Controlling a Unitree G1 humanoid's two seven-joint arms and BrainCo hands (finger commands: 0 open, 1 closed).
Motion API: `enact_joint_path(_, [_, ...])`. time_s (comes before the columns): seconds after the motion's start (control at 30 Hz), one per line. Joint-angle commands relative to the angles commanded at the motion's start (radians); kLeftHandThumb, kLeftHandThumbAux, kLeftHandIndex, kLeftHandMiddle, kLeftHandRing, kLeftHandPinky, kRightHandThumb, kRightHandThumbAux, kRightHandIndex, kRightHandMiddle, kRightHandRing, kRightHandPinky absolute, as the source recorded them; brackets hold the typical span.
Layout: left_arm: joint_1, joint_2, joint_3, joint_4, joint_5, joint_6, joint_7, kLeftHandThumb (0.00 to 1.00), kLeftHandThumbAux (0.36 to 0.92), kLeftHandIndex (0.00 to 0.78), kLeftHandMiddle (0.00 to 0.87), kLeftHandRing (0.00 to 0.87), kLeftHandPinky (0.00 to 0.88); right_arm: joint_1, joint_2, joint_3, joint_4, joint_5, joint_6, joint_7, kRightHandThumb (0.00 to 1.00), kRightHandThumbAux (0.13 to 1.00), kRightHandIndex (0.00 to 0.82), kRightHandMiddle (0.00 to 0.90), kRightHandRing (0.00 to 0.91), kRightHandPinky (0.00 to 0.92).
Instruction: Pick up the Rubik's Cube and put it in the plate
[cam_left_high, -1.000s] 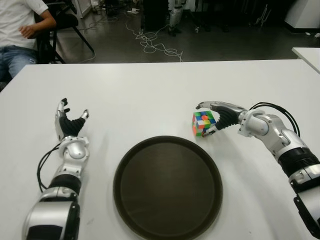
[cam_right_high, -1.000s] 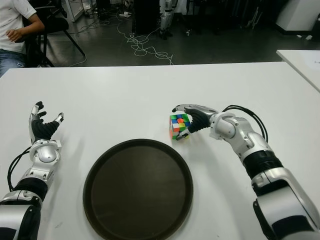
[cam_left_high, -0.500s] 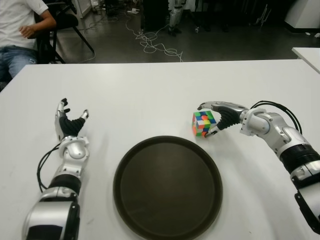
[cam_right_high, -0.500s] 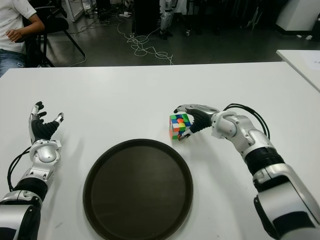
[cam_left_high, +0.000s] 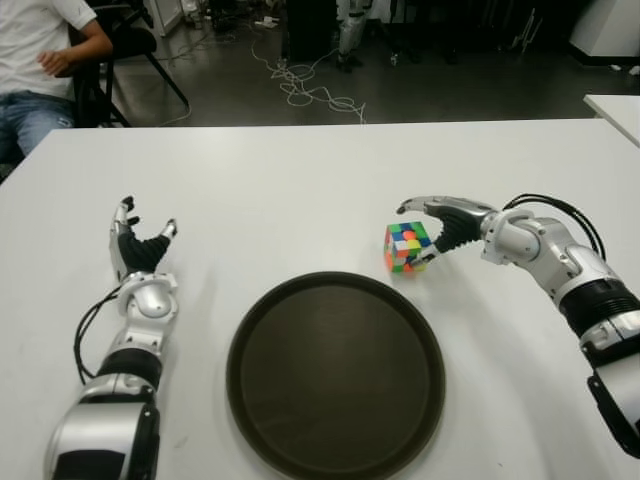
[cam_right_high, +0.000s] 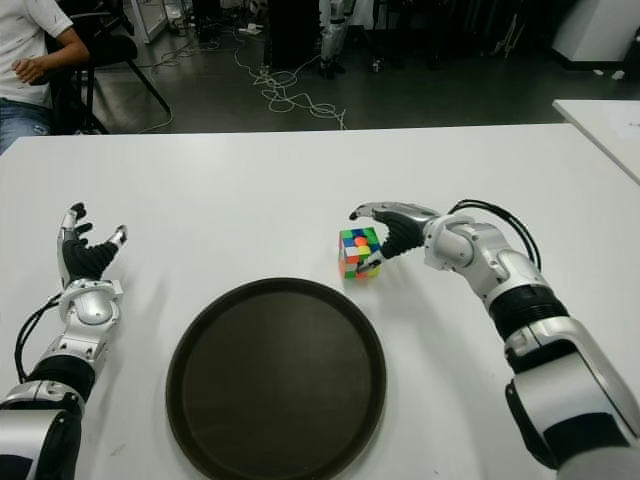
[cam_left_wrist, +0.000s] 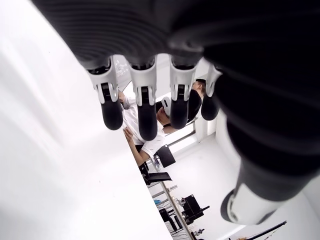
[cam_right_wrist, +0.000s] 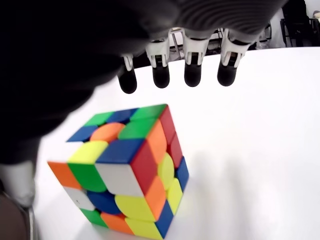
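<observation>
The Rubik's Cube (cam_left_high: 405, 248) stands on the white table (cam_left_high: 300, 190), just beyond the far right rim of the dark round plate (cam_left_high: 335, 385), which holds nothing. My right hand (cam_left_high: 419, 234) arches over the cube from the right. In the right wrist view its fingertips (cam_right_wrist: 193, 73) hang spread beyond the cube (cam_right_wrist: 127, 170) without touching it, and the thumb (cam_right_wrist: 19, 182) is beside it. My left hand (cam_left_high: 140, 246) shows open at the table's left side, fingers pointing up.
A seated person (cam_left_high: 40, 60) is beyond the table's far left corner. Cables (cam_left_high: 310, 90) lie on the dark floor behind. The corner of a second white table (cam_left_high: 615, 108) shows at the right.
My right hand's fingers are still open and the wrist has drawn slightly up and right. The cube stays in about the same spot. The left hand has not moved.
</observation>
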Motion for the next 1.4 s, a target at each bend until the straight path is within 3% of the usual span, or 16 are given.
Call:
enact_joint_path(0.5, [0.003, -0.003, 0.000, -0.007, 0.000, 0.013, 0.002, 0.360, 0.750, 0.088, 0.132, 0.131, 0.133, -0.026, 0.010, -0.005, 0.016, 0.015, 0.004, 0.033, 0.000, 0.572, 0.000, 0.000, 0.000, 0.000])
enact_joint_path(0.97, [0.006, -0.002, 0.002, -0.004, -0.005, -0.015, -0.005, 0.470, 0.750, 0.105, 0.155, 0.170, 0.225, -0.051, 0.047, -0.021, 0.075, 0.045, 0.001, 0.033, 0.000, 0.613, 0.000, 0.000, 0.000, 0.000])
enact_joint_path(1.4, [0.006, -0.006, 0.001, -0.014, -0.002, 0.006, 0.002, 0.375, 0.754, 0.093, 0.144, 0.147, 0.153, -0.054, 0.068, -0.030, 0.085, 0.090, 0.020, 0.071, 0.000, 0.614, 0.000, 0.000, 0.000, 0.000])
